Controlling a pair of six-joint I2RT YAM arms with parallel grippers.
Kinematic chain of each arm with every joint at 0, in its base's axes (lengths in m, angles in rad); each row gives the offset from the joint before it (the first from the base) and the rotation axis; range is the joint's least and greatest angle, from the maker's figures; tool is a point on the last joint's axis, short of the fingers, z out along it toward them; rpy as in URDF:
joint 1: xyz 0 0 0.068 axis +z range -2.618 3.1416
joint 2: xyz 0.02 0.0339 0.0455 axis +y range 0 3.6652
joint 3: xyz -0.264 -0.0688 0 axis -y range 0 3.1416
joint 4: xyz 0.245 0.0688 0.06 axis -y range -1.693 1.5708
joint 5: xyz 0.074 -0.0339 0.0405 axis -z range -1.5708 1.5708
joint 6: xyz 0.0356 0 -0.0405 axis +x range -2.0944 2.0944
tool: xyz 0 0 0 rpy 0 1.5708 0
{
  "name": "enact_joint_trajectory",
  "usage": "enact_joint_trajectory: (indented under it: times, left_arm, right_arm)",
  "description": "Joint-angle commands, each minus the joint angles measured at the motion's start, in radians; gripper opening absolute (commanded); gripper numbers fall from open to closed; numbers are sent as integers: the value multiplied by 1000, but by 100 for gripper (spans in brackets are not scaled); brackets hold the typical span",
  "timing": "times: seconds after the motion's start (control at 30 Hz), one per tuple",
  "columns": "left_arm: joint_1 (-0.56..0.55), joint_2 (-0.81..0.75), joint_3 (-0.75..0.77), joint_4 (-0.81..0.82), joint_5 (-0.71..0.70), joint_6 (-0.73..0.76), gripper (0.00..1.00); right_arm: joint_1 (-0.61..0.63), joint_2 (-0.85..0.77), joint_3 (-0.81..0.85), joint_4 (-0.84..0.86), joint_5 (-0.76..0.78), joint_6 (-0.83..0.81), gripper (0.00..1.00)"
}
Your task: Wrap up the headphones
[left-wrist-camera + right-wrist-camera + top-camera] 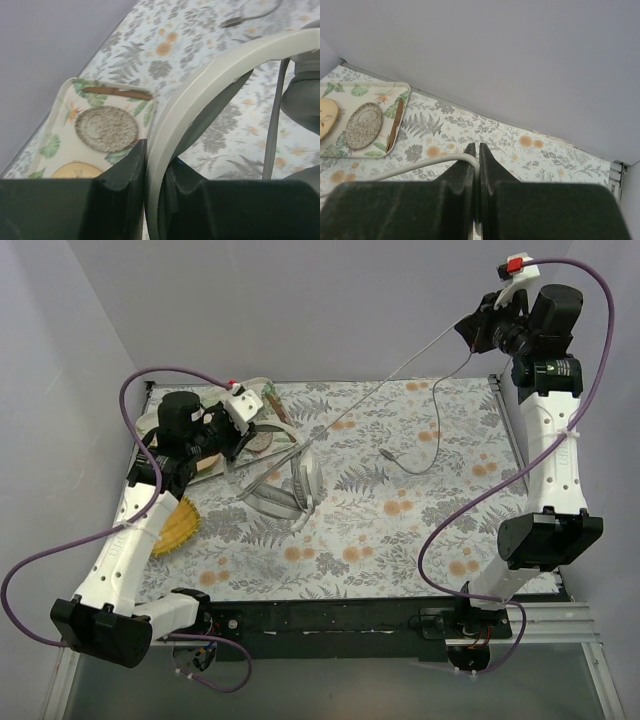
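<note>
The light grey headphones [290,485] hang left of centre above the floral cloth. My left gripper [258,435] is shut on their wide headband [210,85], which runs between its jaws [152,165]; a grey earcup [302,95] shows at the right. The thin grey cable [390,375] runs taut from the headphones up to my right gripper [470,332], held high at the back right. That gripper [476,150] is shut on the cable [420,165]. The rest of the cable hangs down in a loop, and its plug end [386,453] lies on the cloth.
A leaf-patterned tray [62,100] with a speckled grey plate [106,128] and a brown stick stands at the back left, under my left arm; it also shows in the right wrist view [335,150]. A yellow ribbed object [175,525] lies by the left arm. Walls enclose the table.
</note>
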Motion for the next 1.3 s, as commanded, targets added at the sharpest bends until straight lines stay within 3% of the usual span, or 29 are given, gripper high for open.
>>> enact_joint_trajectory:
  times: [0.0, 0.17, 0.3, 0.43, 0.57, 0.7, 0.9, 1.13, 1.27]
  left_arm:
    - [11, -39, 127, -275, 328, -93, 0]
    - [13, 9, 308, -226, 462, -334, 0]
    - [13, 63, 469, -119, 542, -533, 0]
    - [11, 116, 604, -2, 508, -733, 0]
    - [13, 150, 701, 114, 432, -927, 0]
    - [13, 187, 773, 138, 232, -989, 0]
    - [13, 244, 913, 92, 2, -971, 0]
    - [13, 270, 1008, 73, -114, -934, 0]
    - [13, 282, 1020, 61, -197, -934, 0]
  right_arm:
    - [-55, -19, -75, 186, 60, 10, 1]
    - [-45, -42, -207, 300, -127, -2, 1]
    - [14, -67, -320, 341, -170, 3, 1]
    - [125, -108, -535, 468, -153, 18, 1]
    - [274, -84, -586, 498, -155, 23, 1]
    - [466, -56, -636, 597, -166, 70, 4]
    - [613, -9, -817, 1043, -127, 225, 23]
    - [658, 147, -825, 1284, -92, 358, 40]
    - [661, 191, -863, 1297, -87, 354, 49]
